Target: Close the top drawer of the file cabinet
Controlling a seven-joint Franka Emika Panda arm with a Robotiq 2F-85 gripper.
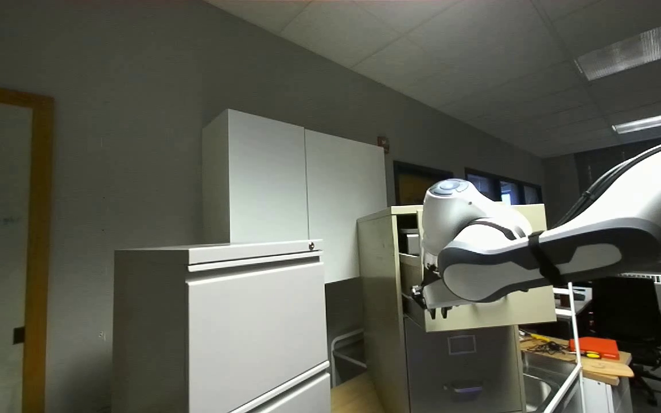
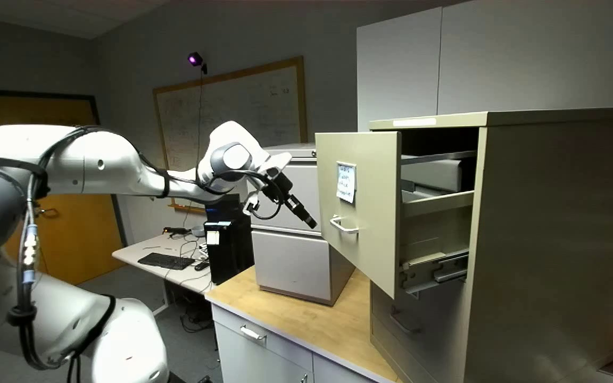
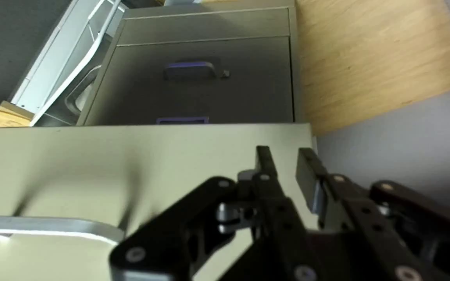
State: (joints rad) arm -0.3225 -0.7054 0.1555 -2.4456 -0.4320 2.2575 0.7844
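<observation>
While the jaws stand apart, the top drawer (image 2: 367, 213) juts out just beyond them, contact unclear.

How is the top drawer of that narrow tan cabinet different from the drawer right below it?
The top drawer is pulled out, while the lower drawer sits shut. The top drawer's front looks pale and lit; the lower drawer's looks darker, probably from shade. The top drawer carries a white note; none shows on the lower drawer. Both have a flat front with a bar handle.
</observation>
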